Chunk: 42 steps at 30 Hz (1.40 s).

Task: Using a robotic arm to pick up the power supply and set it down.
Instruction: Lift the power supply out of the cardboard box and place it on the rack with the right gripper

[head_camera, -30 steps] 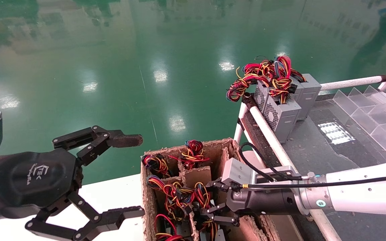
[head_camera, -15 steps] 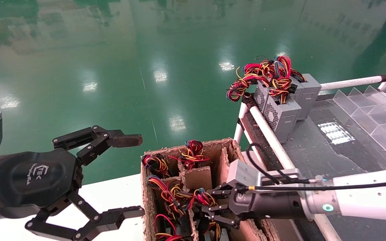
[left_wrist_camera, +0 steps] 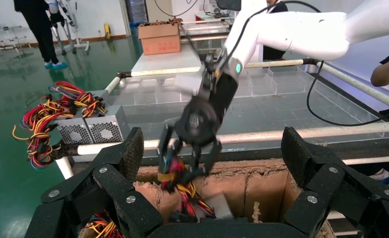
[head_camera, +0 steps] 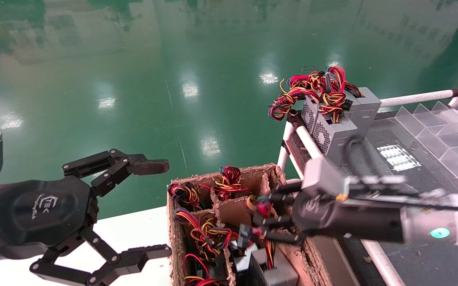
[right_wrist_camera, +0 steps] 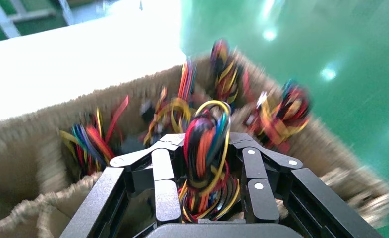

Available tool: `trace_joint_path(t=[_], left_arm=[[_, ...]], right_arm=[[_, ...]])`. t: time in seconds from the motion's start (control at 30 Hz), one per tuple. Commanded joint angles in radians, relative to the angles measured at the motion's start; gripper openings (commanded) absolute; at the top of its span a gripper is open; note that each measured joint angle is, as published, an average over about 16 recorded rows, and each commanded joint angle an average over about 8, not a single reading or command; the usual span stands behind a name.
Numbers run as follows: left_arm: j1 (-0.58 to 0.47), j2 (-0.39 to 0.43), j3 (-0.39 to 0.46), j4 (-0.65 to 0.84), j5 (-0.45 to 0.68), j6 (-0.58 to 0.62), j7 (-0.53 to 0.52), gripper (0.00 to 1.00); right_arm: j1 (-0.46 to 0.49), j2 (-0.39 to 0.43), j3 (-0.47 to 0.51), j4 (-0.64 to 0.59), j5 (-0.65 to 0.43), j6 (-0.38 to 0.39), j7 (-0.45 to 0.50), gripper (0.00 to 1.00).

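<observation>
The right tool is clenching the wire bundle of a power supply and hoisting it from the cardboard box, the set-down on the counter likely coming next, while the left tool is hanging released beside the box.

From the head camera we look forward and down over a cardboard box, with the green floor beyond. Our left wrist camera sits low behind the left gripper, facing across the same box toward the right gripper. Our right wrist camera looks closely down into the box. All three views share this box.
</observation>
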Motion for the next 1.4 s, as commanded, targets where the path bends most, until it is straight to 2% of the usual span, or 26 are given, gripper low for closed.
trace_joint_path(t=[0.03,0.27,0.47,0.7,1.0,1.17,1.4], left_arm=[[0.0,0.0,0.0,0.0,0.0,0.0,0.0,1.0],[0.0,0.0,0.0,0.0,0.0,0.0,0.0,1.0],[0.0,0.0,0.0,0.0,0.0,0.0,0.0,1.0],[0.0,0.0,0.0,0.0,0.0,0.0,0.0,1.0],[0.0,0.0,0.0,0.0,0.0,0.0,0.0,1.0],[0.0,0.0,0.0,0.0,0.0,0.0,0.0,1.0],[0.0,0.0,0.0,0.0,0.0,0.0,0.0,1.0]], right_arm=[[-0.001,0.018,0.025,0.021,0.033,0.004,-0.006,0.0],[-0.031,0.114,0.177,0.092,0.197,0.048,-0.06,0.0],[-0.054,0.17,0.259,0.09,0.261,0.082,-0.097,0.0],[-0.041,0.206,0.303,0.009,0.271,0.099,-0.143,0.0],[0.007,0.263,0.334,-0.142,0.277,0.048,-0.199,0.0],[0.024,0.296,0.34,-0.227,0.25,0.034,-0.253,0.0],[0.061,0.304,0.322,-0.346,0.176,0.064,-0.327,0.0]])
